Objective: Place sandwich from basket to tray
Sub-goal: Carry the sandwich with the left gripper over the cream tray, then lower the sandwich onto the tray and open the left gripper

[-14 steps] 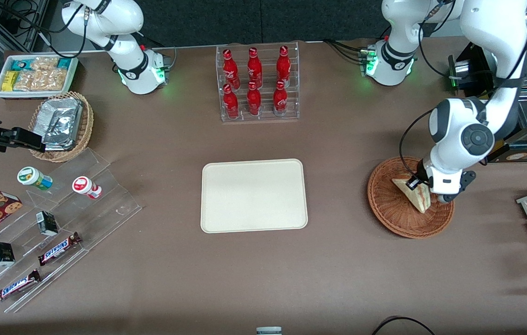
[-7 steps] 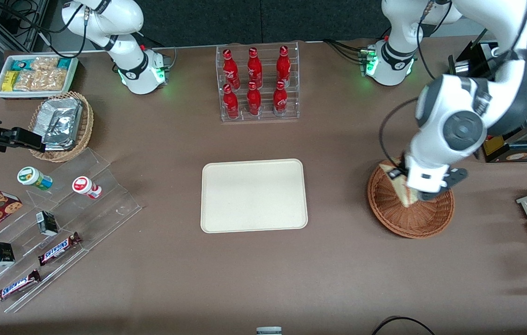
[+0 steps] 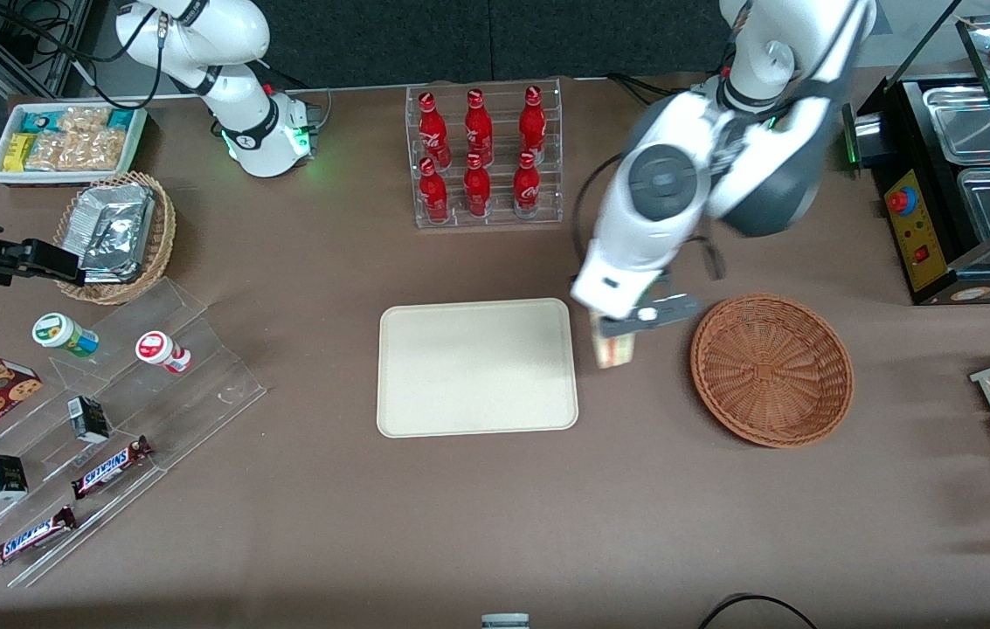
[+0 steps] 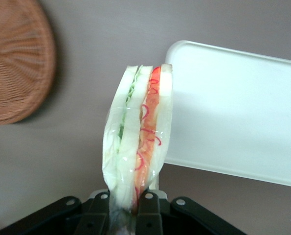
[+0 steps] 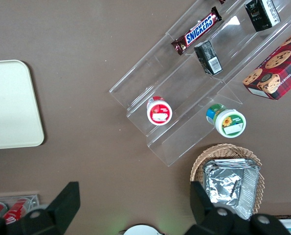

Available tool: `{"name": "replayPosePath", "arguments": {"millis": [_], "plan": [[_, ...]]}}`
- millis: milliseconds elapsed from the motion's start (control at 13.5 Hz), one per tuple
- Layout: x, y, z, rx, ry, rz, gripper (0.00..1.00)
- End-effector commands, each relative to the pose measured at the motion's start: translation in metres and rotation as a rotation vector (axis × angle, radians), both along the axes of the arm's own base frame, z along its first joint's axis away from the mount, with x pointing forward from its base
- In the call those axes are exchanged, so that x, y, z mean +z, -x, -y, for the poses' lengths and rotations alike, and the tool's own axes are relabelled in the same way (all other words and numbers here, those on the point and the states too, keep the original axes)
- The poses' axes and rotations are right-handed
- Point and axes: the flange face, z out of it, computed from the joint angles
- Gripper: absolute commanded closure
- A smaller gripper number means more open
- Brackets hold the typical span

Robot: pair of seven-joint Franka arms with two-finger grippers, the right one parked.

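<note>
Cream sandwich [image 4: 138,147] clamped in pincer [image 3: 615,336], between tray [image 3: 477,419] and basket [image 3: 771,369].

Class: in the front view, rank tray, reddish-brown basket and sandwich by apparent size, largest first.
1. tray
2. basket
3. sandwich, held above the table by the gripper and partly hidden, so nearer the camera; clearly smallest regardless.

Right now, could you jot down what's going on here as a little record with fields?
gripper: shut on the sandwich, in the air between basket and tray
sandwich: wrapped wedge, red and green filling showing, hanging just outside the tray's edge
basket: nothing in it
tray: nothing on it yet
step left: carry the sandwich over the tray and set it down
</note>
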Motion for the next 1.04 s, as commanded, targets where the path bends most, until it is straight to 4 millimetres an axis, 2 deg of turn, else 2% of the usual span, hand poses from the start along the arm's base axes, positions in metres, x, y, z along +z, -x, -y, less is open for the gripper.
{"name": "replayPosePath", "arguments": {"millis": [0, 222, 444, 889, 963], "plan": [[-0.058, 0.011, 0.079, -0.085, 0.026, 0.020, 1.00], [-0.122, 0.025, 0.122, -0.095, 0.038, 0.042, 1.00], [-0.162, 0.022, 0.141, -0.090, 0.004, 0.061, 1.00], [-0.178, 0.021, 0.148, -0.083, 0.010, 0.083, 1.00], [-0.180, 0.021, 0.148, -0.083, 0.010, 0.083, 0.97]]}}
